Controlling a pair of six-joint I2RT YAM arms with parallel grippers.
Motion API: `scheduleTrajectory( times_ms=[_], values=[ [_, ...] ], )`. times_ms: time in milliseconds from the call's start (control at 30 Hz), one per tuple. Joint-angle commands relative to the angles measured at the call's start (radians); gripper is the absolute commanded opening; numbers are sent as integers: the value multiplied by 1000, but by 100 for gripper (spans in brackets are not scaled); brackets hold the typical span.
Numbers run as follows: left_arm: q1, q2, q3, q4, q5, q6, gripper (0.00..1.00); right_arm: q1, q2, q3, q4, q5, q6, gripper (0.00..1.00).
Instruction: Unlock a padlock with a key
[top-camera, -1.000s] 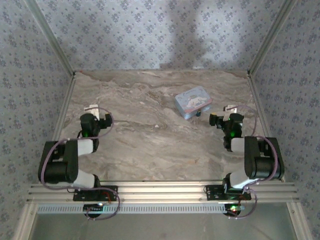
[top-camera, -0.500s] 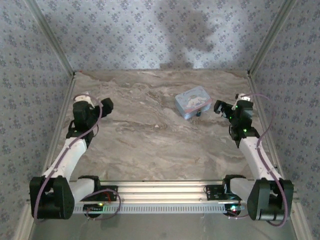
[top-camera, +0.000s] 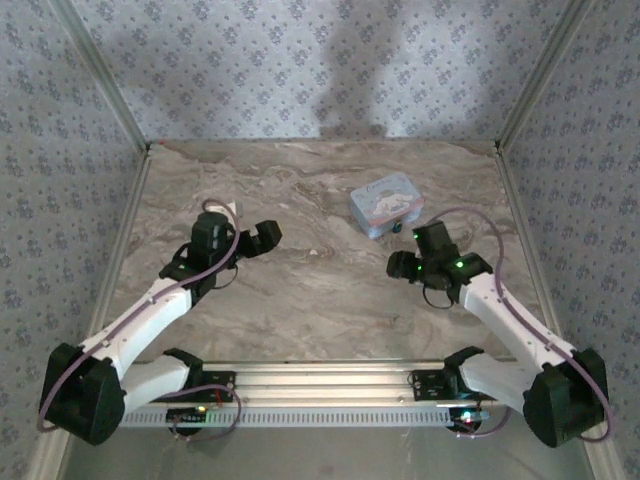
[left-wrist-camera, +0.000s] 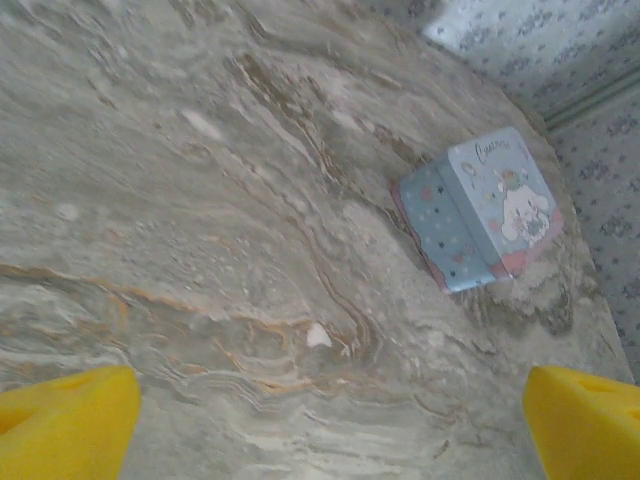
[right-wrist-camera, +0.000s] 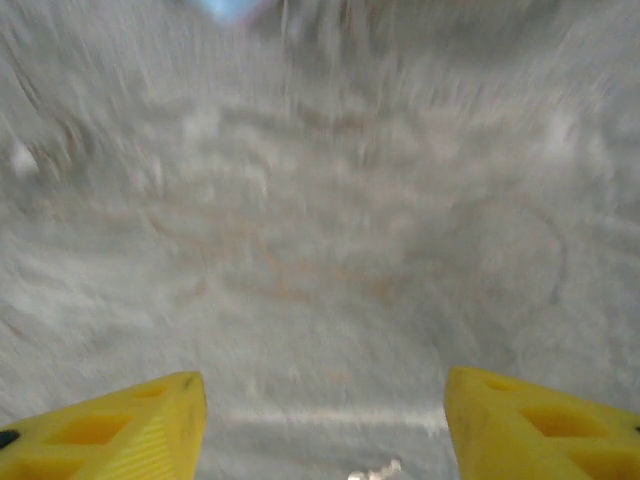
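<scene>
blue cartoon tin (left-wrist-camera: 490, 205), script unreadable

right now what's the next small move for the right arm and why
Probably ease the right end effector down and back toward the small key on the table. Its fingers stand apart with nothing between them, over bare table short of the tin, so nothing is engaged yet.
</scene>
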Motion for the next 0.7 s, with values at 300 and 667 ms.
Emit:
scheduleTrajectory(
  times_ms=[300,667],
  values=[
    [-98,143,74,82,24,-52,98,192,230,40,-175,61,51,49],
    [-110,160,85,77,5,-50,98,231,331,56,-153,40,50,32]
  ],
)
